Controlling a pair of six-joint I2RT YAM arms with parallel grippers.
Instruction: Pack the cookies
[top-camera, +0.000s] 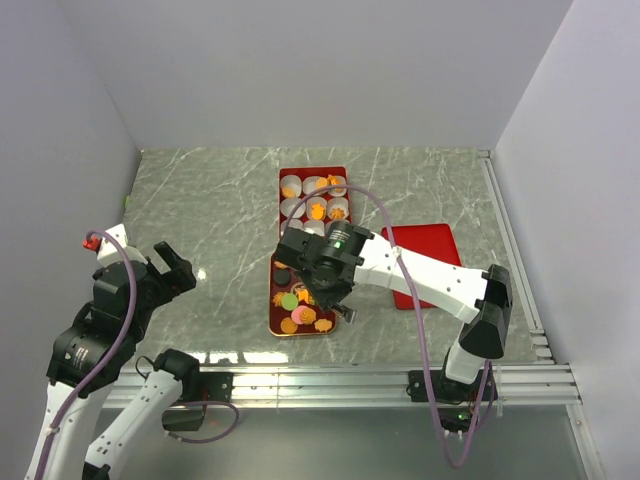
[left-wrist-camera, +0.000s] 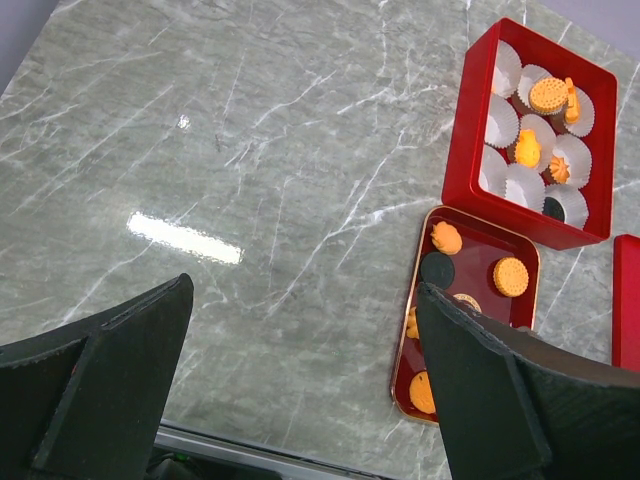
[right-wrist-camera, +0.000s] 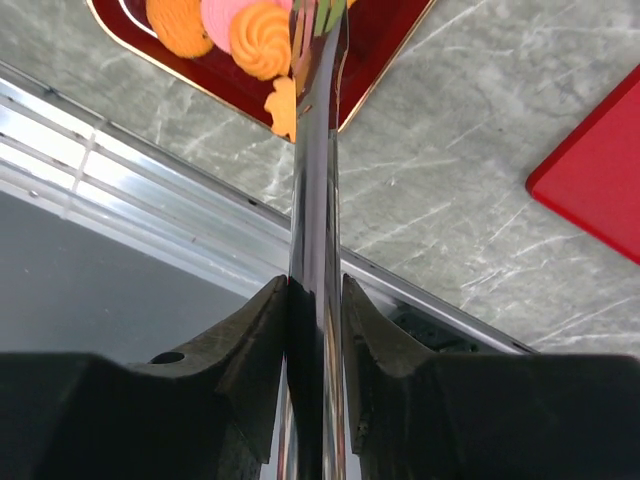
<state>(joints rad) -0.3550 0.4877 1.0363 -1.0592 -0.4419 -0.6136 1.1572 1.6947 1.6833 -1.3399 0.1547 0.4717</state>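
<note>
Cookies (top-camera: 300, 318), orange, pink, green and dark, lie on a gold-rimmed red tray (top-camera: 272, 300). More orange cookies (top-camera: 316, 210) sit in white paper cups inside a red box (top-camera: 313, 170) behind it. My right gripper (top-camera: 325, 265) hovers over the tray, shut on shiny metal tongs (right-wrist-camera: 318, 200) whose tips reach the tray's near cookies (right-wrist-camera: 260, 40). My left gripper (top-camera: 165, 265) is open and empty over bare table, left of the tray (left-wrist-camera: 480, 265); it also shows in the left wrist view (left-wrist-camera: 305, 290). That view shows the box (left-wrist-camera: 460, 130) and its cookies (left-wrist-camera: 547, 95).
A flat red lid (top-camera: 425, 240) lies right of the tray, partly under the right arm. An aluminium rail (top-camera: 380, 380) runs along the table's near edge. Grey walls close in the left, back and right sides.
</note>
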